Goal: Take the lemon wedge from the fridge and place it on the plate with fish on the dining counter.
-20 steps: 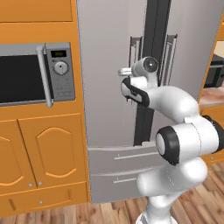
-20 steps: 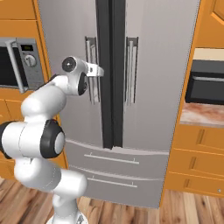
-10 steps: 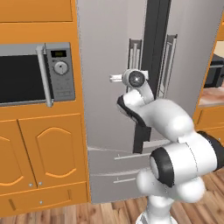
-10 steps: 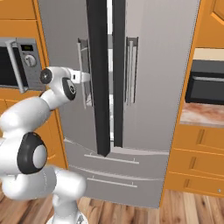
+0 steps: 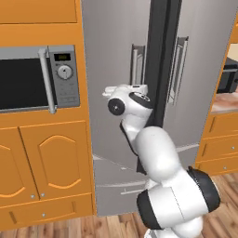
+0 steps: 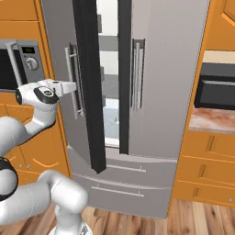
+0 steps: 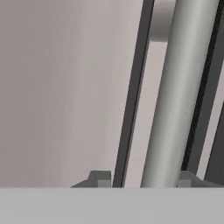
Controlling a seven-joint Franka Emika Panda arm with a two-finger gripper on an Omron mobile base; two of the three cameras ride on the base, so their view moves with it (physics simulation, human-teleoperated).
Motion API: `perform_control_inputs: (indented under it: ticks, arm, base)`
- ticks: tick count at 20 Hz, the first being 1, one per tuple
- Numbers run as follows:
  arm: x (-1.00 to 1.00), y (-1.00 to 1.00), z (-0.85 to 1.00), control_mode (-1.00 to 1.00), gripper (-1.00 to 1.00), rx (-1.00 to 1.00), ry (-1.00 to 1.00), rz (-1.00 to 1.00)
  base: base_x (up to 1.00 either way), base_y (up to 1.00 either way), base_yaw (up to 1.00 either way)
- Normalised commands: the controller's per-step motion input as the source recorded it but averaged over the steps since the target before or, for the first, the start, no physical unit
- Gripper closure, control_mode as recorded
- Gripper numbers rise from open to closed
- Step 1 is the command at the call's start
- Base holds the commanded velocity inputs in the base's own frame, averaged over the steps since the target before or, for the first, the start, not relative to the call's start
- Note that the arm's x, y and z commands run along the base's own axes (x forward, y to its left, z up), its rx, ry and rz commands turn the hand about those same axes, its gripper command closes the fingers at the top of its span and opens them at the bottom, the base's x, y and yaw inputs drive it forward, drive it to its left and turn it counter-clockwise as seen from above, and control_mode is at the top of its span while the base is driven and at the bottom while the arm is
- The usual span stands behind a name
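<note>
The tall silver-grey fridge (image 6: 160,92) stands with its left door (image 6: 80,69) swung partly outward, its dark edge facing out and a narrow gap open beside the shut right door. The tool (image 6: 69,86) sits at that door's slim vertical handle (image 6: 73,78); in the hand view the handle (image 7: 175,96) runs between the two fingertips (image 7: 98,178), so the tool appears open around it. Grey shelves (image 6: 109,43) show through the gap. The grey microwave (image 5: 37,79) is well left of the handle.

Wooden plank floor (image 6: 183,220) bearing the fridge (image 6: 174,82) and the adjoining orange cabinets (image 5: 46,172).
</note>
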Motion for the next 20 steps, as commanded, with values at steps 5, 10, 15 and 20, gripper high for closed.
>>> perform_control_inputs:
  ticks: [5,10,15,20]
  arm:
    - [-0.73,1.00,0.57,-1.00,-1.00,-0.17,-0.10,-0.22]
    - [-1.00,0.97,0.75,-1.00,-1.00,-0.07,-0.07,-0.24]
    - [-1.00,0.46,0.77,-1.00,-1.00,0.00,0.00,-0.30]
    - [-1.00,-0.65,0.39,-1.00,-1.00,0.10,0.00,-0.25]
  base:
    - [0.00,0.00,0.00]
    - [0.00,0.00,0.00]
    - [0.00,0.00,0.00]
    - [0.00,0.00,0.00]
